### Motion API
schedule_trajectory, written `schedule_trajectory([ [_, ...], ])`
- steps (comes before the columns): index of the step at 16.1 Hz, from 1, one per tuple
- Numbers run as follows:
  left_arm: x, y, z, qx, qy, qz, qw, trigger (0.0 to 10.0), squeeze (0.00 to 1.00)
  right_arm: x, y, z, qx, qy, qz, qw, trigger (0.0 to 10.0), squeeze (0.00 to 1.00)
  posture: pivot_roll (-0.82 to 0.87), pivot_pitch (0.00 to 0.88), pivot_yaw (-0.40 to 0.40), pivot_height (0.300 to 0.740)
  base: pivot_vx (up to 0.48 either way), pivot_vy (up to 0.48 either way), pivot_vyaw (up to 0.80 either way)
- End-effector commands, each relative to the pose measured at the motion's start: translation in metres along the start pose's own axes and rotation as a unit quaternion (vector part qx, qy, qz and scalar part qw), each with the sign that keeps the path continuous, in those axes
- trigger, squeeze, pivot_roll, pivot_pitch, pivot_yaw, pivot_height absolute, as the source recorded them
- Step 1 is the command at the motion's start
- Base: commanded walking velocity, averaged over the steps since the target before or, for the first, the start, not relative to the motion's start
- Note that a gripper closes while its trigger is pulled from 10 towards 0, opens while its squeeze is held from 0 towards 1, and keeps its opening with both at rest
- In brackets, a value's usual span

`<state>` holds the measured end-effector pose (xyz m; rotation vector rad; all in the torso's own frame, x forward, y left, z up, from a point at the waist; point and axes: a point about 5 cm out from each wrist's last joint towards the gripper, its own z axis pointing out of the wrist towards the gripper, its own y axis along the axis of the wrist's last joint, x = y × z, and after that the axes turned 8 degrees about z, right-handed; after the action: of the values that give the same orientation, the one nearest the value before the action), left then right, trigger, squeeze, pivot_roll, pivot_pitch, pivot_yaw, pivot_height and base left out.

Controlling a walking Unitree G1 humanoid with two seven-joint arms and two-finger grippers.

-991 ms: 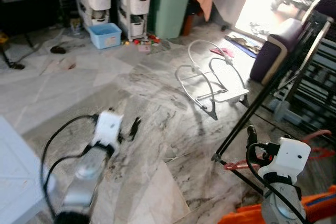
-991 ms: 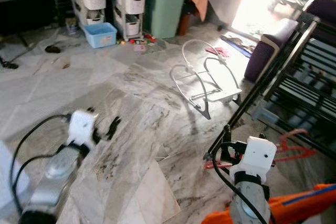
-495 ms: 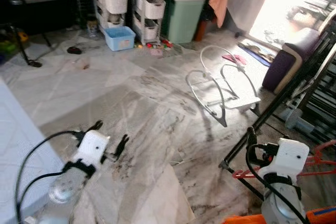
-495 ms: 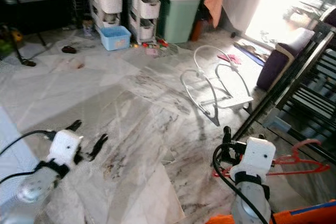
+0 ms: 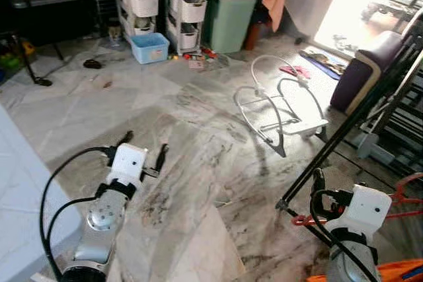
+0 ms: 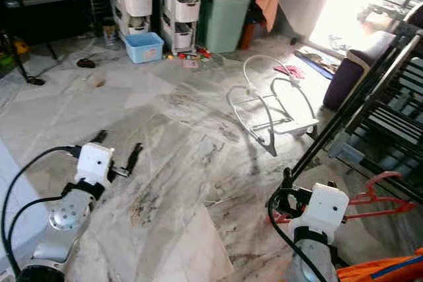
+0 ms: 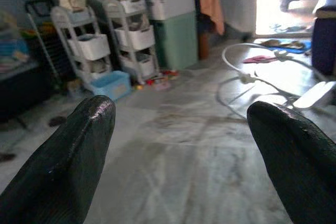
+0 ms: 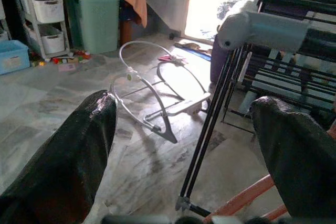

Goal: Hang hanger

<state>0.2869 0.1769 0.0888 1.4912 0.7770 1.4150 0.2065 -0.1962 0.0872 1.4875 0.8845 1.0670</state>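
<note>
Two claws out in front of us, both spread wide with nothing between their fingers: the left claw point(image 5: 144, 157) hovers over the marble floor point(image 5: 198, 137) at about 9 o'clock, the right claw point(image 8: 181, 145) low at 5 o'clock. The red hanger point(image 6: 370, 193) lies on the floor at 4 o'clock, just beside the right claw, at the foot of the black drying rack point(image 6: 370, 90). We judge it light, thin, stiff plastic, a bit slick, so we'd pinch the straight bar or the neck under the hook rather than the curved shoulder. Compared with half a second ago, the left arm has swung inward and forward, our view has tipped slightly, and the white bouncer frame point(image 5: 277, 107) at 1 o'clock sits about where it was.
</note>
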Motion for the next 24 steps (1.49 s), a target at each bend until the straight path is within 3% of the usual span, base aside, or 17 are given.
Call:
schedule_trajectory([
  [1,0.002,0.006,0.002,-0.032,0.028,-0.02,0.999,10.0,0.0,0.0,0.002,0.0,-0.003,0.0,0.0,1.0,10.0,0.0,0.18,0.02,-0.146,0.74,0.0,0.0,0.0],
  [4,-0.025,0.019,0.011,-0.039,-0.029,-0.078,0.996,10.0,0.0,0.005,0.005,0.007,-0.004,0.012,0.001,1.0,10.0,0.0,0.19,0.029,-0.159,0.74,0.0,0.0,0.0],
  [6,-0.032,0.02,0.015,-0.031,-0.043,-0.111,0.992,10.0,0.0,0.008,0.005,0.01,-0.005,0.016,0.003,1.0,10.0,0.0,0.19,0.03,-0.161,0.74,0.0,0.0,0.0],
  [8,-0.03,0.014,0.02,-0.004,-0.009,-0.137,0.991,10.0,0.0,0.011,0.005,0.011,-0.004,0.02,0.004,1.0,10.0,0.0,0.19,0.03,-0.166,0.74,0.0,0.0,0.0],
  [9,-0.024,0.012,0.025,0.009,0.015,-0.133,0.991,10.0,0.0,0.013,0.004,0.013,-0.003,0.023,0.005,1.0,10.0,0.0,0.19,0.03,-0.168,0.74,0.0,0.0,0.0],
  [10,-0.018,0.011,0.031,0.041,0.062,-0.092,0.993,10.0,0.0,0.014,0.005,0.014,-0.003,0.026,0.006,1.0,10.0,0.0,0.19,0.03,-0.17,0.74,0.0,0.0,0.0],
  [11,-0.019,0.01,0.035,0.067,0.08,-0.11,0.988,10.0,0.0,0.015,0.005,0.015,-0.004,0.028,0.006,1.0,10.0,0.0,0.19,0.03,-0.17,0.74,0.0,0.0,0.0],
  [13,-0.025,0.015,0.039,0.078,0.064,-0.125,0.987,10.0,0.0,0.016,0.006,0.016,-0.005,0.03,0.007,1.0,10.0,0.0,0.19,0.029,-0.171,0.74,0.0,0.0,0.0],
  [14,-0.024,0.012,0.042,0.109,0.103,-0.169,0.974,10.0,0.0,0.016,0.007,0.017,-0.007,0.03,0.009,0.999,10.0,0.0,0.18,0.031,-0.169,0.74,0.0,0.0,0.0],
  [16,-0.018,0.009,0.044,0.134,0.151,-0.203,0.958,10.0,0.0,0.015,0.006,0.016,-0.007,0.027,0.01,1.0,10.0,0.0,0.18,0.032,-0.167,0.74,0.0,0.0,0.0],
  [18,-0.015,0.014,0.042,0.114,0.155,-0.169,0.967,10.0,0.0,0.015,0.006,0.015,-0.006,0.026,0.011,1.0,10.0,0.0,0.18,0.033,-0.166,0.74,0.0,0.0,0.0],
  [21,-0.014,0.015,0.041,0.102,0.13,-0.16,0.973,10.0,0.0,0.015,0.006,0.016,-0.006,0.026,0.012,1.0,10.0,0.0,0.18,0.036,-0.166,0.74,0.0,0.0,0.0],
  [23,-0.012,0.02,0.04,0.072,0.114,-0.144,0.98,10.0,0.0,0.015,0.006,0.017,-0.006,0.027,0.012,1.0,10.0,0.0,0.18,0.036,-0.168,0.74,0.0,0.0,0.0],
  [24,-0.012,0.026,0.038,0.029,0.105,-0.127,0.986,10.0,0.0,0.015,0.006,0.017,-0.006,0.028,0.012,1.0,10.0,0.0,0.19,0.037,-0.17,0.74,0.0,0.0,0.0],
])
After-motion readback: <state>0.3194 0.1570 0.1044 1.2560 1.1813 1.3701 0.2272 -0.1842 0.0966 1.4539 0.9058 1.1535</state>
